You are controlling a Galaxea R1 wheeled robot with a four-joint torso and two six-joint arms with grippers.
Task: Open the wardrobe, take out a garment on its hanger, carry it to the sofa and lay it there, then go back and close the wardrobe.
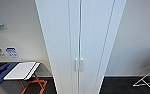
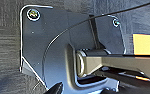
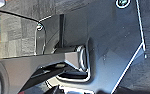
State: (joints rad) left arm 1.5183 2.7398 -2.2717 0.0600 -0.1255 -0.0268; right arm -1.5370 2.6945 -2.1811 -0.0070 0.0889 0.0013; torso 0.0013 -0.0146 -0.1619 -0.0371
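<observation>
The wardrobe (image 1: 81,37) stands straight ahead in the head view, tall, narrow and white. Both its full-height doors are shut. A pair of small vertical white handles (image 1: 79,64) meets at the middle seam, low in the picture. The garment, its hanger and the sofa are hidden from me at this moment. Both wrist views look down at dark carpet past the robot's own dark plate and bar.
A white wall runs behind the wardrobe on both sides. Left of it stands a small table (image 1: 22,71) with orange legs, holding a white board and a blue shape. A white folding rack (image 1: 148,80) stands at the far right. Dark floor (image 1: 118,86) lies below.
</observation>
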